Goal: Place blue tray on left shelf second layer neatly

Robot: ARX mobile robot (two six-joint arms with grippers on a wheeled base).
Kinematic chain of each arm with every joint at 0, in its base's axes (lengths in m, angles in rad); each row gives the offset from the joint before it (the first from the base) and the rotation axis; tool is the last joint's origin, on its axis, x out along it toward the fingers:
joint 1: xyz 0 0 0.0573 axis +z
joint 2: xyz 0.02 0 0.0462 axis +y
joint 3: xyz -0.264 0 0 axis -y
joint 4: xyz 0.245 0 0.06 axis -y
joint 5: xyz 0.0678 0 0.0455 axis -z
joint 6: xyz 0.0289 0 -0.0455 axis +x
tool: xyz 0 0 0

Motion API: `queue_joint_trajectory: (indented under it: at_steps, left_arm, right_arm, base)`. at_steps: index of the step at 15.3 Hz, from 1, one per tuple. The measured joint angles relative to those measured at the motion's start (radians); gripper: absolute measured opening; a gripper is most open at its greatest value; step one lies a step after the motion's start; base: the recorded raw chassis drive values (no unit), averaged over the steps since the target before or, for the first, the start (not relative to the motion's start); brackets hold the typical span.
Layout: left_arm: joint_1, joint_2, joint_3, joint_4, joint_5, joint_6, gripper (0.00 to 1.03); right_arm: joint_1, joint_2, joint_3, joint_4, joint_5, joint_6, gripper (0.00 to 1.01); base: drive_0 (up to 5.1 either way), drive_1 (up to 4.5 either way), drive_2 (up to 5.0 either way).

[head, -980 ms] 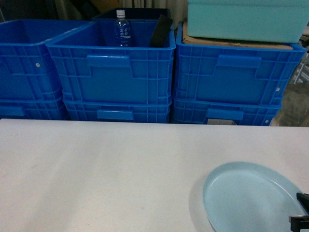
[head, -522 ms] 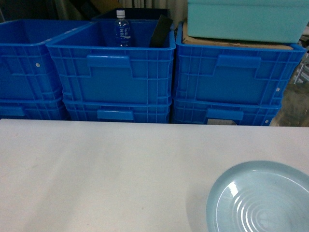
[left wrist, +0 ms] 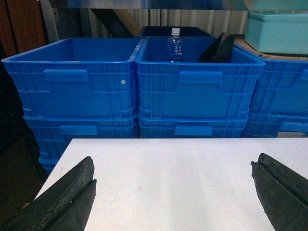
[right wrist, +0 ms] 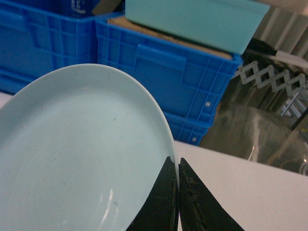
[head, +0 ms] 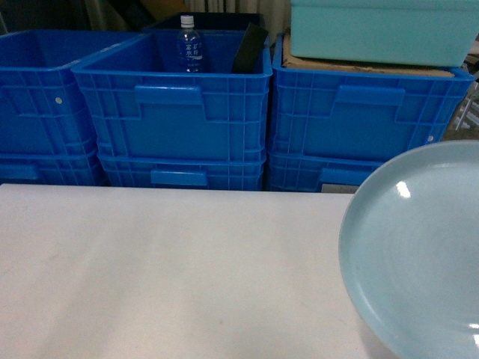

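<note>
The blue tray (head: pixel 419 254) is a pale blue round dish, held up off the white table (head: pixel 150 269) and filling the lower right of the head view. In the right wrist view my right gripper (right wrist: pixel 175 160) is shut on the tray's (right wrist: pixel 82 154) rim, one black finger on each side of the edge. That gripper is hidden behind the tray in the head view. My left gripper (left wrist: pixel 173 161) hangs open over the table's left part with nothing between its fingers. The left shelf second layer is out of view.
Deep-blue crates (head: pixel 172 112) stand stacked in a row just behind the table's far edge. One holds a water bottle (head: pixel 188 45) and a black object. A teal tub (head: pixel 382 30) rests on cardboard on the right crate. A folding lattice (right wrist: pixel 269 77) shows further right.
The tray has risen from the table at the lower right and tilted, now much larger and higher in the head view. The right gripper's tip no longer shows there.
</note>
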Motion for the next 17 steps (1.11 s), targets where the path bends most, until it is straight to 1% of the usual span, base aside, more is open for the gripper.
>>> queue_joint_trajectory:
  at_steps: [2, 4, 6, 7, 8, 10, 11, 12, 13, 17]
  left_arm:
    - [0.0, 0.0, 0.0, 0.0, 0.0, 0.0, 0.98]
    - [0.0, 0.0, 0.0, 0.0, 0.0, 0.0, 0.98]
    - [0.0, 0.0, 0.0, 0.0, 0.0, 0.0, 0.98]
    - [0.0, 0.0, 0.0, 0.0, 0.0, 0.0, 0.98]
    - [0.0, 0.0, 0.0, 0.0, 0.0, 0.0, 0.98]
    - [0.0, 0.0, 0.0, 0.0, 0.0, 0.0, 0.98]
    - [0.0, 0.0, 0.0, 0.0, 0.0, 0.0, 0.98]
    - [0.0, 0.0, 0.0, 0.0, 0.0, 0.0, 0.98]
    - [0.0, 0.0, 0.0, 0.0, 0.0, 0.0, 0.98]
    - [0.0, 0.0, 0.0, 0.0, 0.0, 0.0, 0.98]
  right_arm:
    - [0.015, -0.213, 0.0, -0.138, 0.008, 0.008, 0.02]
    - [0.053, -0.438, 0.0, -0.3, 0.026, 0.026, 0.02]
    - [0.085, -0.605, 0.001, -0.423, 0.065, 0.045, 0.02]
    - [0.103, -0.686, 0.001, -0.494, 0.078, 0.048, 0.02]
    - [0.107, -0.751, 0.001, -0.541, 0.085, 0.051, 0.02]
    - [0.105, -0.817, -0.001, -0.589, 0.084, 0.056, 0.02]
    - [0.105, -0.821, -0.004, -0.594, 0.083, 0.057, 0.02]
    - [0.123, -0.819, -0.008, -0.603, 0.086, 0.057, 0.02]
    - [0.149, -0.813, -0.019, -0.591, 0.116, 0.05, 0.02]
    - [0.15, -0.802, -0.02, -0.587, 0.126, 0.049, 0.02]
  base:
    - [0.0, 0.0, 0.0]
    - [0.0, 0.0, 0.0]
    - [0.0, 0.0, 0.0]
    - [0.0, 0.0, 0.0]
    - [0.0, 0.0, 0.0]
    - [0.0, 0.0, 0.0]
    - [0.0, 0.0, 0.0]
    - [0.0, 0.0, 0.0]
    - [0.0, 0.0, 0.0]
    - [0.0, 0.0, 0.0]
